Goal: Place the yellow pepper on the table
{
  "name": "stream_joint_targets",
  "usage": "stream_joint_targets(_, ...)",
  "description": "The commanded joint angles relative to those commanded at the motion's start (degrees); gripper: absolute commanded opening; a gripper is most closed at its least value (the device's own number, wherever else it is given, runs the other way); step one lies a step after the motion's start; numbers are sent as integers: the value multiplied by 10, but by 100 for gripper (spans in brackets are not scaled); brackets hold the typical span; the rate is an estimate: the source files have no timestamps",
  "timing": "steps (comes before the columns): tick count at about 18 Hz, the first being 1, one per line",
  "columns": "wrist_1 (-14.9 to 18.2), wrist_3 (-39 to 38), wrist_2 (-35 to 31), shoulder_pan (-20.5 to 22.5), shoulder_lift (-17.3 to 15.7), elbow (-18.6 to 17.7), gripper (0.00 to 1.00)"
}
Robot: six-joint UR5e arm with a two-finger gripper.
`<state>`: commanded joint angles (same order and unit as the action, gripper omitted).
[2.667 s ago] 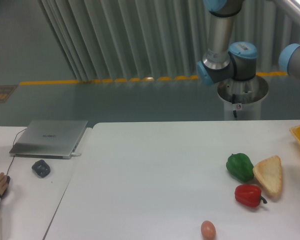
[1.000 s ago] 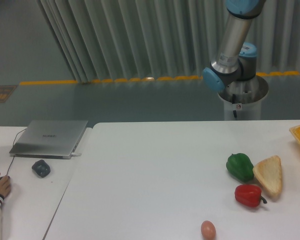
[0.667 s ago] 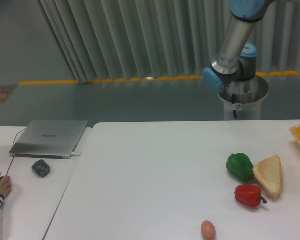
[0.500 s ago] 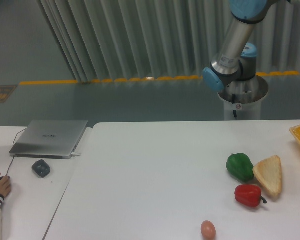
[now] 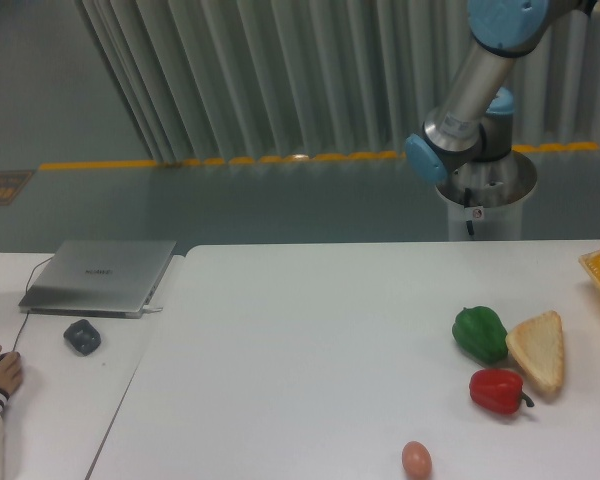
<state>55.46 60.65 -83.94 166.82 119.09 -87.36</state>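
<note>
Arm (image 5: 477,75) rises out of frame top right, so the yellow pepper's whereabouts cannot be told; on the counter (image 5: 300,340): green pepper (image 5: 479,333), bread wedge (image 5: 538,348), red pepper (image 5: 498,391), egg (image 5: 416,459).

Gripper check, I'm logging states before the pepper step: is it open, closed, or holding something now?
Gripper: not in view; only the arm shows, so its state cannot be told.

No legible text except HUAWEI on the laptop lid.
</note>
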Motion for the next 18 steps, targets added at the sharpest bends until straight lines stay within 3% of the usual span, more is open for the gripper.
stream_joint_targets(4, 0, -4, 1, -5, 1, -2, 100)
stream_joint_targets(6, -1, -4, 1, -5, 0, -4, 92)
stream_joint_targets(9, -1, 0, 2, -4, -4, -4, 54)
stream_joint_targets(12, -1, 1, 2, -4, -12, -6, 36)
stream_joint_targets(15, 1, 3, 2, -4, -35, -16, 29)
stream_joint_targets(18, 5, 1, 4, -7, -68, -32, 29)
